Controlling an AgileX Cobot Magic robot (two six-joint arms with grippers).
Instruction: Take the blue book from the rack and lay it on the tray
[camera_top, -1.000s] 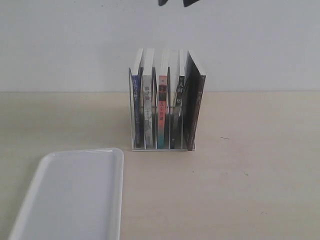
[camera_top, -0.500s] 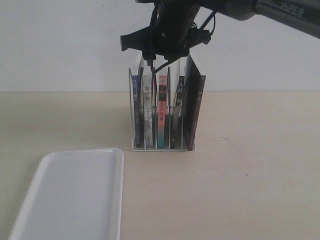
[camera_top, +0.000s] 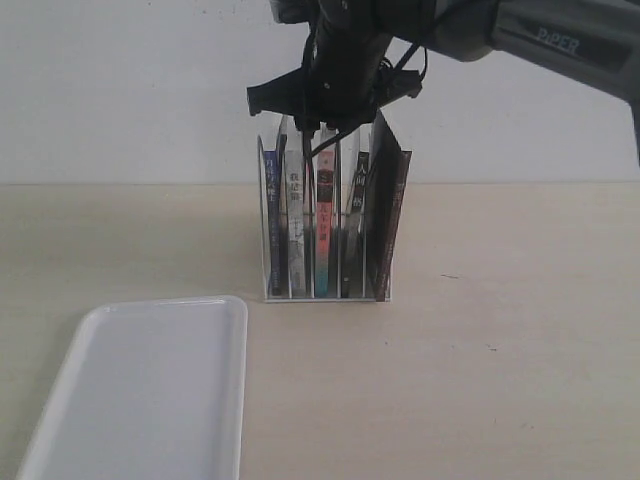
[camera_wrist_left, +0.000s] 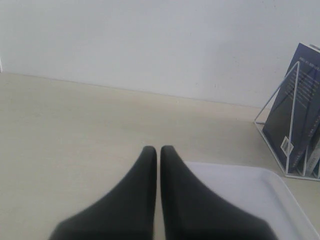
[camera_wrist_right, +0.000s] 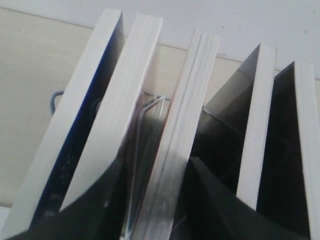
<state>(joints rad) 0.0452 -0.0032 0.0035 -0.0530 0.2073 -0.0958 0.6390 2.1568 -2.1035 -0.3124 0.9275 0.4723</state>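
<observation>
The rack stands mid-table with several upright books. The blue book fills its leftmost slot, and in the left wrist view its dark blue cover shows behind the rack's wire. My right gripper reaches down from above onto the book tops. In the right wrist view it is open, its fingers straddling the middle book's page edge, two books away from the blue book. The white tray lies flat at the front left. My left gripper is shut and empty, low beside the tray.
A black-covered book leans in the rightmost slot, with a red-and-teal-spined book in the middle. A white wall runs behind the table. Bare tabletop lies to the right of the rack.
The right arm has come into view from above and dropped onto the rack; its fingers now sit among the book tops. The books and tray have not moved.
</observation>
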